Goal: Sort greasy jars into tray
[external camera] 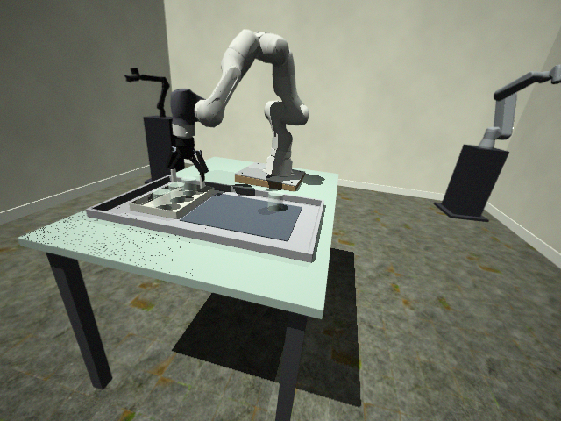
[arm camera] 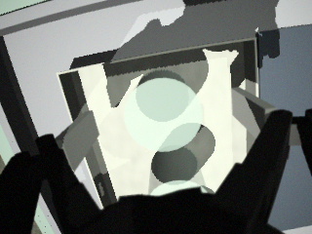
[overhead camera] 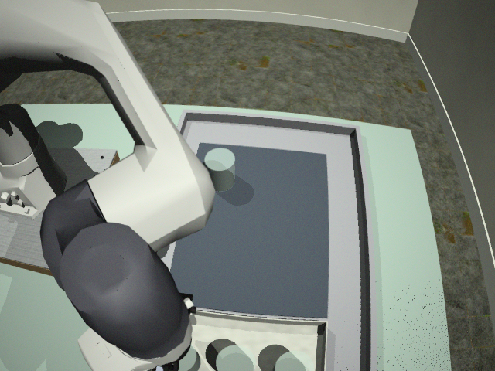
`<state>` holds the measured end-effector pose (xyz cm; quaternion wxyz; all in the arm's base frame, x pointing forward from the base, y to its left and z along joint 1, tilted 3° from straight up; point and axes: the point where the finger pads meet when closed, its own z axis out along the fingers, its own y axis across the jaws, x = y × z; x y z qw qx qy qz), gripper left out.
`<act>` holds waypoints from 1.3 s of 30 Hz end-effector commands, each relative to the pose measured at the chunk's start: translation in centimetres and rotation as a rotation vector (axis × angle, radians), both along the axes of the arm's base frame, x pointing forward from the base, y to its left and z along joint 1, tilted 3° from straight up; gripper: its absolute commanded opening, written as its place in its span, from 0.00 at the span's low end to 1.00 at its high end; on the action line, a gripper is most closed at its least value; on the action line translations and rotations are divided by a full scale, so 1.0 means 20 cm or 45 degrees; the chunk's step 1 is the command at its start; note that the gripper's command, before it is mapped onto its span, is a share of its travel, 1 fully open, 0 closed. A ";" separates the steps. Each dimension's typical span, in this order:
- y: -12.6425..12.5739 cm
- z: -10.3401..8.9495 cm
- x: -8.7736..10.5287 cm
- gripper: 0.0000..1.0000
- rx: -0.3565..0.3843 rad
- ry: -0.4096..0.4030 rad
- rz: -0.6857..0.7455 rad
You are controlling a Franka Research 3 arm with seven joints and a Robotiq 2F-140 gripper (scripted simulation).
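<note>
The jaws stand wide apart and released, pointing down at the tray [overhead camera: 260,318] [external camera: 153,210] [arm camera: 171,60], with a glass jar [overhead camera: 189,360] [external camera: 189,184] [arm camera: 163,114] in the gap between them, inside the tray at the end nearest the arm [overhead camera: 151,192] [external camera: 217,99]. A middle jar [overhead camera: 234,361] [external camera: 177,195] [arm camera: 181,187] and a far jar [overhead camera: 289,362] are also inside the tray, in a row leading away from that end. The fourth jar [overhead camera: 220,169] [external camera: 274,199] stands well apart from the tray, on the dark blue drying mat [overhead camera: 279,231] [external camera: 244,215] [arm camera: 292,63] that lies just beside the tray's long side. A low grey frame [overhead camera: 363,239] [external camera: 203,239] runs around tray and mat on the pale green worktop [overhead camera: 407,223] [external camera: 226,267]. Which jars are greasy cannot be told.
</note>
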<state>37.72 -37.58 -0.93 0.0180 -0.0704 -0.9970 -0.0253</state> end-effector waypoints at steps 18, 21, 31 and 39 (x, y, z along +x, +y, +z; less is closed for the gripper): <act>-0.01 0.12 0.01 1.00 -0.003 -0.005 0.002; -0.02 0.18 0.01 1.00 -0.003 -0.005 0.002; -0.03 0.35 0.02 1.00 -0.003 -0.005 0.002; -0.03 0.48 0.02 1.00 -0.003 -0.005 0.002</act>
